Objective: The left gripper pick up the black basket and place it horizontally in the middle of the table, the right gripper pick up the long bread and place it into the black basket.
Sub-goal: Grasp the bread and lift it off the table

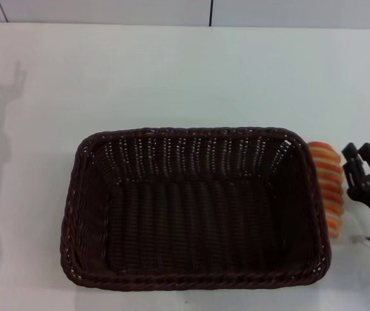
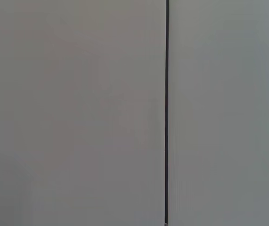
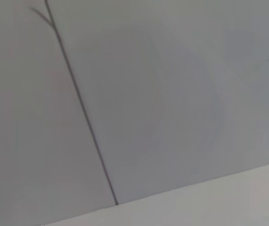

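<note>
Our right gripper sits at the right edge of the head view, just beside the long bread on its right side. We see two dark fingertips pointing away from us, and they are partly spread; nothing is held between them. Our left gripper is out of sight; its wrist camera shows only a pale wall with a dark seam.

We find the black basket lying lengthwise across the middle of the table, empty, so we judge the basket step done and the bread pickup in hand. Our bread lies on the table touching, or nearly touching, the basket's right wall.

Our worry is that tight spot. With the loaf pressed against the wicker, a finger coming down on the left side of the bread could catch the braided rim and drag the basket off centre. A grasp across the ridged stripes may also slip, letting the loaf roll.
</note>
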